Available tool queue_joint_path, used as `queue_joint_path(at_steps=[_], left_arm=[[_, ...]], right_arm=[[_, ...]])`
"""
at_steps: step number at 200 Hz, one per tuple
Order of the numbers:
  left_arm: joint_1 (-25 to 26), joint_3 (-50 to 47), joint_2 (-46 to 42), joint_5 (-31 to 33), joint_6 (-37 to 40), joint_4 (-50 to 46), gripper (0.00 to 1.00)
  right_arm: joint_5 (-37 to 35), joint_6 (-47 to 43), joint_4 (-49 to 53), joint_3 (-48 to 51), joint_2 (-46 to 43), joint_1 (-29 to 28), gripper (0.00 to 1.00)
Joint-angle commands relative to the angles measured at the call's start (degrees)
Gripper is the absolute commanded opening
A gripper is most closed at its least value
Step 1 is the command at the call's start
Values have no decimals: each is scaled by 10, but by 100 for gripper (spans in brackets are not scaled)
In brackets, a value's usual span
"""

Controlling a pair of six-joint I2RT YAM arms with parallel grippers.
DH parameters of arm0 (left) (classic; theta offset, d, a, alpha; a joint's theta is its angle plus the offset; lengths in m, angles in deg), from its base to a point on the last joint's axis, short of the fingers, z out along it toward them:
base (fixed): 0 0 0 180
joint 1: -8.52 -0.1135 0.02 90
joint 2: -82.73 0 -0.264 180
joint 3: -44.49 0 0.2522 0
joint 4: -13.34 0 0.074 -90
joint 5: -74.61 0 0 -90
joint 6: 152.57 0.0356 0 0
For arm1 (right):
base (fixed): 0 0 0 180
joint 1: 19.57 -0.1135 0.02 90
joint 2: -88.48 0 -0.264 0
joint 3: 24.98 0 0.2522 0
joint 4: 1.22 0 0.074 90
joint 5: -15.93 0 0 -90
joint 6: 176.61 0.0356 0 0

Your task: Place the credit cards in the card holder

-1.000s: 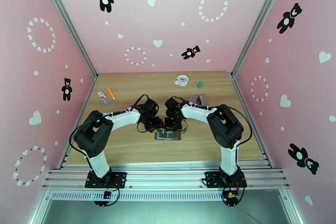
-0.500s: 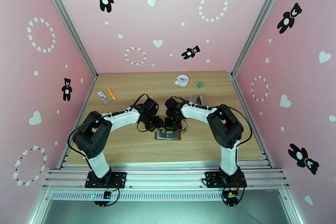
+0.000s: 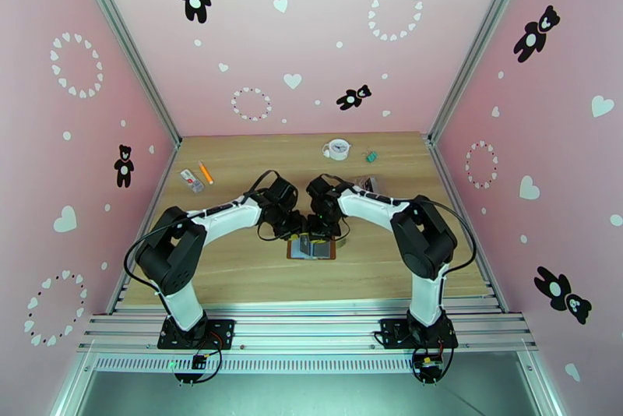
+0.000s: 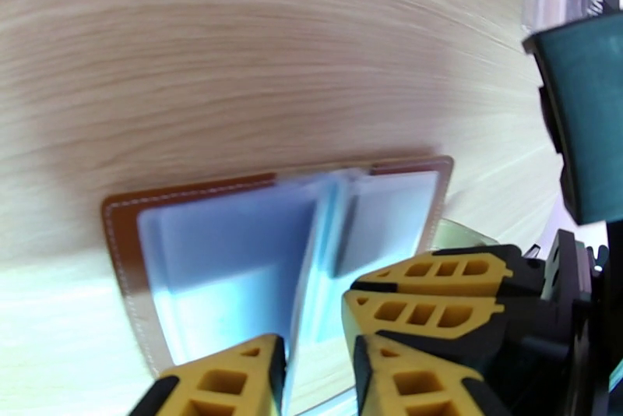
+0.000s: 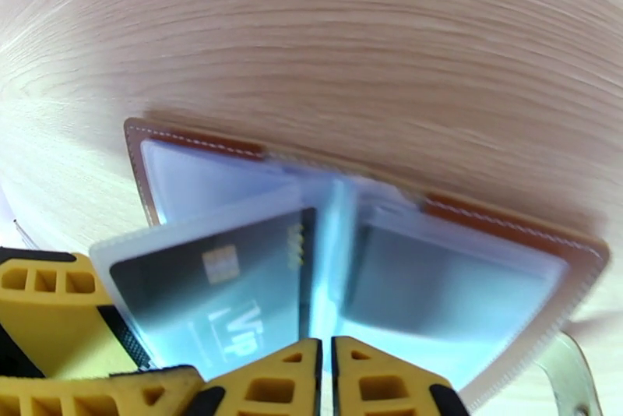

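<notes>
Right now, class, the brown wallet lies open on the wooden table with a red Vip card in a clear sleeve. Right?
Not red: the right wrist view shows a dark card. The brown wallet does lie open on the wooden table, the card in a clear sleeve.

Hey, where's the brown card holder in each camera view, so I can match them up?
Top external: card holder mid-table, at the two arms' tips.
Left wrist: card holder lower centre, lying open.
Right wrist: card holder centre, lying open.
Shared landmark: its brown border.
</notes>
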Motion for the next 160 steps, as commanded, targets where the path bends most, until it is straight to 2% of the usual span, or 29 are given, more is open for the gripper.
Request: queue_joint_path(at_steps=[1,67,160], left_arm=[[13,26,11,-14,-8,8,31],[32,69,51,-18,-2,1,32],[43,139,112,-39,12,-3,34]], right_arm=[[-11,-13,35,-11,-45,-6,15],[-63,-17,71,23,-104,12,17],[-88,-3,81,89,-196,31,19]])
